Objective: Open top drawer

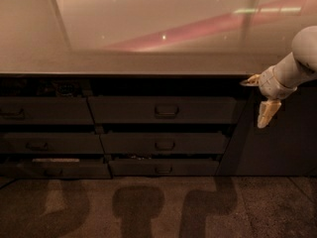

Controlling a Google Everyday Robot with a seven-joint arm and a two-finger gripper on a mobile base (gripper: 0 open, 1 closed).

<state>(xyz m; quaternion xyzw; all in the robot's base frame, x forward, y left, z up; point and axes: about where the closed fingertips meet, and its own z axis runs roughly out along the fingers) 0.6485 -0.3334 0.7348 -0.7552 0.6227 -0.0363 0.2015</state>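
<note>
Shadows [133, 207] fall across the speckled floor [277, 207] nearest the camera, below a bank of dark drawers. Above the bottom drawer [163, 167] and the middle drawer [163, 144] of the right-hand column sits the top drawer [124, 110], directly under the lip of the glossy countertop [148, 63]. Its flat front looks shut or nearly so, and its centred loop handle [166, 110] is untouched. The robot's gripper [253, 103] hangs off the drawer's right end, close under the counter edge and in front of the plain cabinet panel [277, 143]. Its two pale fingers [267, 114] are splayed apart and grasp nothing. It is well apart from the handle, so the pull has not begun. The likely trouble lies in the sideways reach. A finger carried too high could knock the counter lip, and one carried too low could catch the middle drawer's matching handle [164, 145]. A shallow hold on the slim loop may slip off once the pull starts, leaving the drawer closed. The left-hand drawers [44, 110] offer further wrong targets.
</note>
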